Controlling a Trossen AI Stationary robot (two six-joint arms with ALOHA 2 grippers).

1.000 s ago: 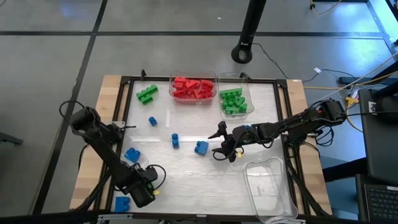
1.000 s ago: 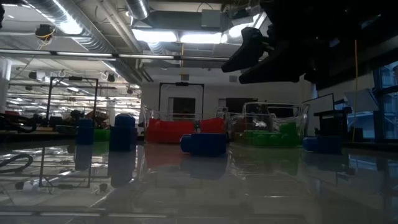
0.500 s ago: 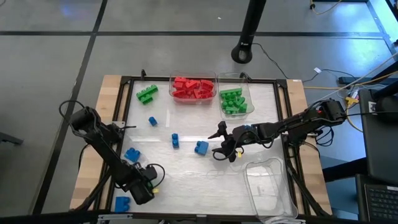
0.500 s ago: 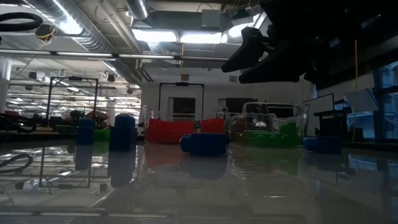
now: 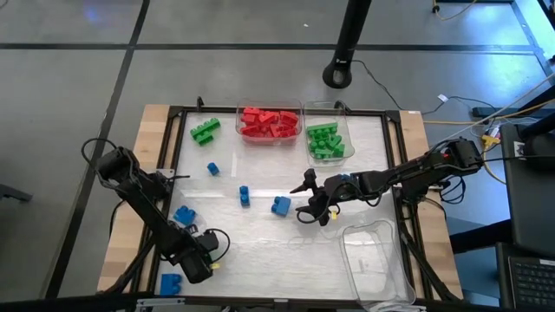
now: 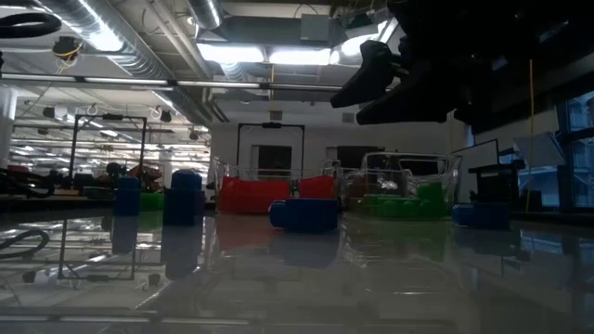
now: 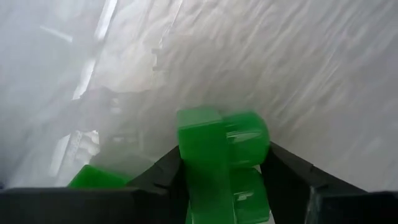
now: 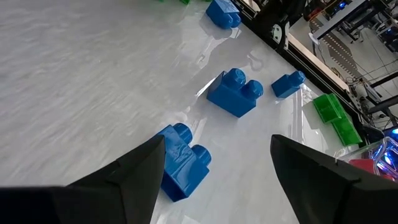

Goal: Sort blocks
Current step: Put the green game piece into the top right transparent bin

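1. Since a second ago, only the left arm has shifted, its left pincer [image 5: 206,260] drawing slightly inward at the near-left corner of the desk [image 5: 286,247]; the right arm and every loose block lie as they did.
2. Right arm: reaches from the desk's right edge toward the middle, and its right pincer [image 5: 305,206] hangs released, fingers wide apart, just beside a blue block [image 5: 280,205], gripping nothing.
3. Left pincer, in its own wrist view: two dark fingers [image 7: 163,171] flank a green block [image 7: 222,149] and press against its sides, so it is clenched on that block just above the desk.
4. Bins at the far edge: one clear bin holds the red blocks [image 5: 269,122], its neighbour the green blocks [image 5: 325,140]; a third clear bin [image 5: 373,260] sits at the near right.
5. Loose blocks: a green cluster [image 5: 205,130] lies far left, and small blue blocks [image 5: 212,169] are scattered across the left half, one [image 5: 170,282] at the near-left edge.
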